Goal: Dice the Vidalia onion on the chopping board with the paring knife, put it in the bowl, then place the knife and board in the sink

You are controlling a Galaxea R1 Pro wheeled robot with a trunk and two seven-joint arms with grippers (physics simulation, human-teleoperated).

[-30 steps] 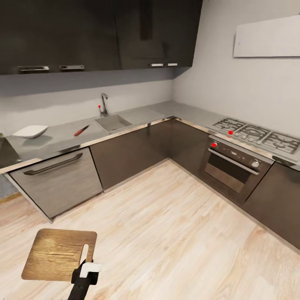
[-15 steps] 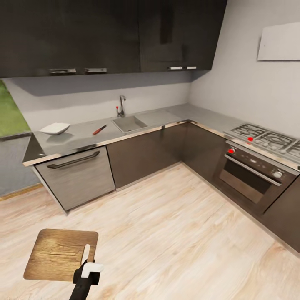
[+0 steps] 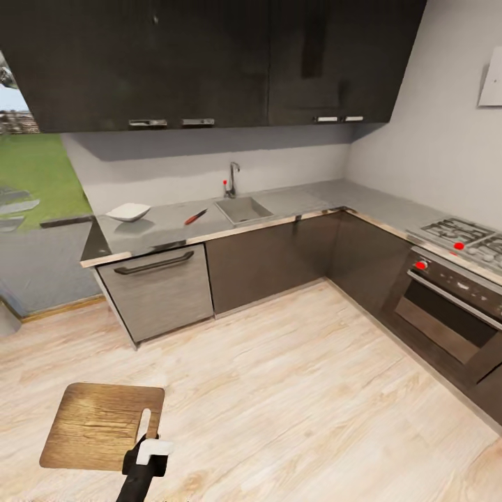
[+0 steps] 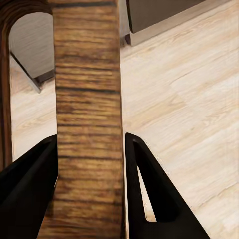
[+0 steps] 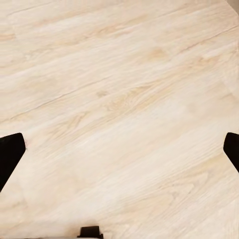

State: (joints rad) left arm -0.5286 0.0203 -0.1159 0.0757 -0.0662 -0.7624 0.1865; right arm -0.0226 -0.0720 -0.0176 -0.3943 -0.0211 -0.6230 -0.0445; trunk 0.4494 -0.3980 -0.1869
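Observation:
My left gripper is shut on the handle strip of the chopping board, a brown wooden board held flat above the floor at the lower left of the head view. In the left wrist view the black fingers clamp the board's wooden strip from both sides. Far ahead the grey countertop carries the white bowl, the red-handled paring knife and the steel sink with its chrome faucet. The onion is hidden. My right gripper is open above bare floor.
Light wooden floor lies between me and the L-shaped dark cabinets. A dishwasher front sits under the counter's left end. An oven with a gas hob stands at the right. Dark wall cabinets hang above the counter.
The whole view has swung: counter, sink and stove have shifted rightward and look smaller, and a green outdoor patch shows at the left. The board stays in my left gripper.

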